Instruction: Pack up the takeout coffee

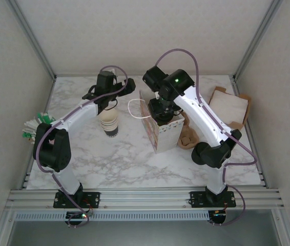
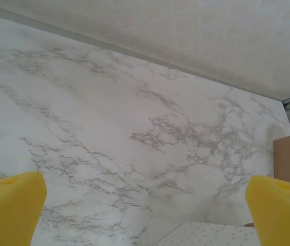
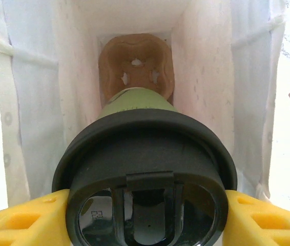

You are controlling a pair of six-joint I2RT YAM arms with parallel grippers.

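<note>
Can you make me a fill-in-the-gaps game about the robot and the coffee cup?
1. The right gripper holds the takeout coffee, which has a black ____ on top.
2. The open paper bag is coloured ____.
3. The left gripper is ____, holding nothing.
4. In the bag lies a ____ cup carrier.
Missing words: lid, white, open, brown.

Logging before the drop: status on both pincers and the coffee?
Left pincer open, holding nothing. Right pincer shut on takeout coffee, between white bag walls. Brown carrier below; path looks unobstructed.
</note>
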